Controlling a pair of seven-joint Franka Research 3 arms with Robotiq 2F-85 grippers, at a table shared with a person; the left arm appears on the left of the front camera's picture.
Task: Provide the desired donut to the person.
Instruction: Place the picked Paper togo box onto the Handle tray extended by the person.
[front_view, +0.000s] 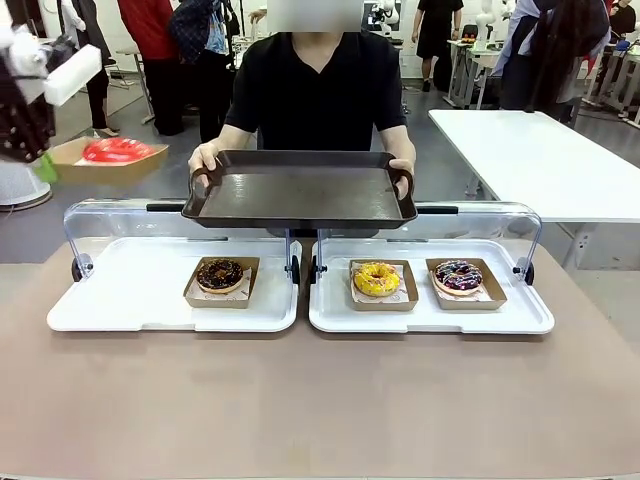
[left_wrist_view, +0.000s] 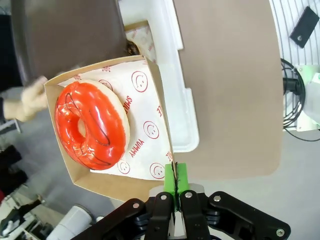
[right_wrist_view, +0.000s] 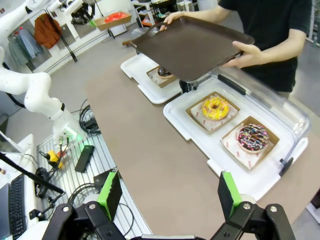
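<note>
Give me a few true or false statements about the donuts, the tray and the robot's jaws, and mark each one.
1. The person holds the dark tray with both hands. True.
2. The red donut lies on that tray. False: it sits in a cardboard box pinched by the left jaws, off the tray.
3. The yellow donut and the sprinkled donut share one white tray. True.
4. The right jaws are shut. False: they stand open, holding nothing.
</note>
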